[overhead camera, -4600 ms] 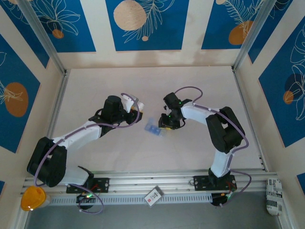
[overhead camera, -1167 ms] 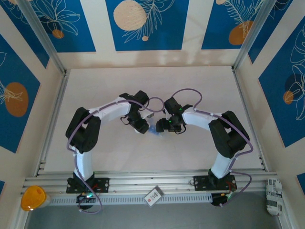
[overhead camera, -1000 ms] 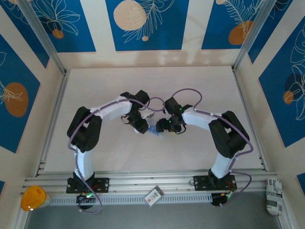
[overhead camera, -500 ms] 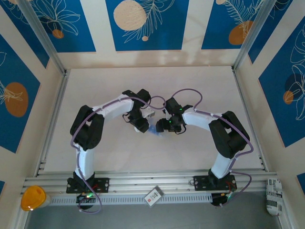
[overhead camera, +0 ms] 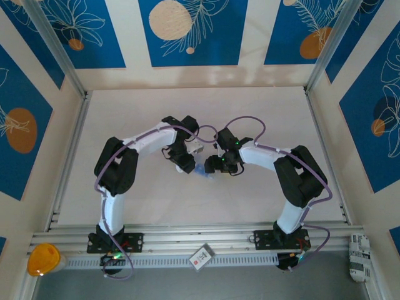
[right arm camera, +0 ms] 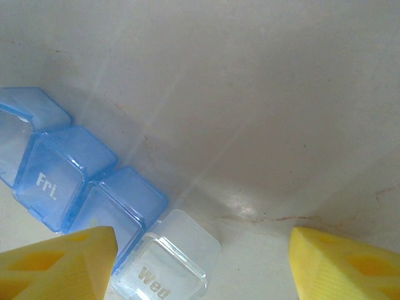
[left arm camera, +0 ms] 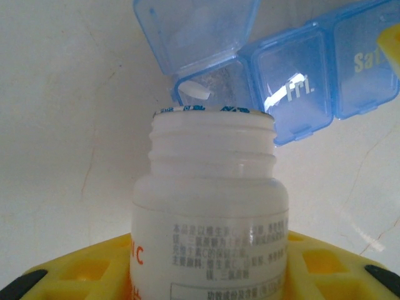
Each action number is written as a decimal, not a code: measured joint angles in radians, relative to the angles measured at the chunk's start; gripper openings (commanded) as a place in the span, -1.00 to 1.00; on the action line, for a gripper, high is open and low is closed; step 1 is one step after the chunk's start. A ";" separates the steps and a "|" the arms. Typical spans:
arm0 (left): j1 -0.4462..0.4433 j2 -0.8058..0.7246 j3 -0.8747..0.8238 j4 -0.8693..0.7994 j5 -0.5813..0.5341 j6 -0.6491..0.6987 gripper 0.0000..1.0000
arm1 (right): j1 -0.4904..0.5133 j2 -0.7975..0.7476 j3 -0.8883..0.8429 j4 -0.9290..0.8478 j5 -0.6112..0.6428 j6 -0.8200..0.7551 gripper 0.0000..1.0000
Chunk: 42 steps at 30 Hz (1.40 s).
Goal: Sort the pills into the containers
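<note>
Left wrist camera: left gripper (left arm camera: 210, 275) clamps an open white bottle (left arm camera: 209, 206) at the blue pill box (left arm camera: 294, 94), 1 pill (left arm camera: 194, 92) inside; right wrist camera: right gripper (right arm camera: 200, 265) spread wide, clear Wed compartment (right arm camera: 167, 265) between

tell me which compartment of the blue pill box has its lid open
The end compartment beside the one marked Fri.: its lid stands flipped up, a white pill inside. Fri. and Sat are shut.

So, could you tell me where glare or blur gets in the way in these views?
Left wrist: a white glint crosses the "Fri." lid of the translucent blue plastic pill box, and the close-up white plastic bottle looks slightly soft. Right wrist: bright light streaks run across the glossy pale table. Top external: even light, no harsh shadows, but the pill box is tiny.
</note>
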 measured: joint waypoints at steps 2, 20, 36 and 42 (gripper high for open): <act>-0.001 0.000 0.003 -0.012 -0.004 0.003 -1.00 | 0.000 0.000 0.000 0.000 0.000 0.001 0.46; -0.014 0.041 0.059 -0.065 -0.014 0.013 -1.00 | 0.002 0.000 0.000 0.001 0.000 0.003 0.46; -0.037 0.085 0.117 -0.122 -0.051 0.018 -1.00 | 0.002 0.000 -0.001 0.005 0.000 0.010 0.46; -0.051 0.105 0.153 -0.154 -0.086 0.022 -1.00 | 0.002 0.000 -0.001 0.006 0.000 0.010 0.46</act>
